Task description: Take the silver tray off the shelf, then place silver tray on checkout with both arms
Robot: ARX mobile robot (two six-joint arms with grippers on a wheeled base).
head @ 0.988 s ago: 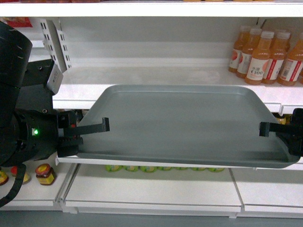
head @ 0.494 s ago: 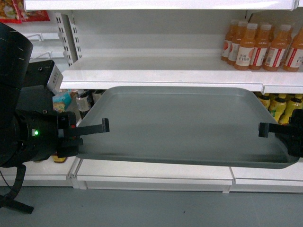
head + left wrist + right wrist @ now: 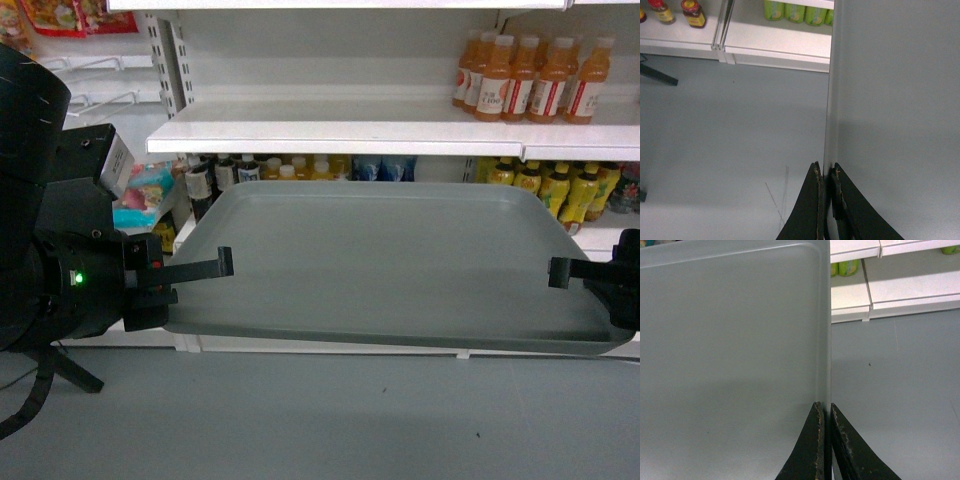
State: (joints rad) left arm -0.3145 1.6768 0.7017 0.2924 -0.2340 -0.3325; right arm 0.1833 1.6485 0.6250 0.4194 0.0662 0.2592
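Silver tray now clear of shelf, held level over floor; shelf receded versus a second ago. Left gripper and right gripper each pinching tray rim. Removal done; checkout not in view.

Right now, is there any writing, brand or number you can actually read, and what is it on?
None can be read.
Orange juice bottles: white labels with red marks, too blurred.
Red packets, top left: print too blurred.
Jars on a low shelf: labels too small.
Silver tray: plain, no text.
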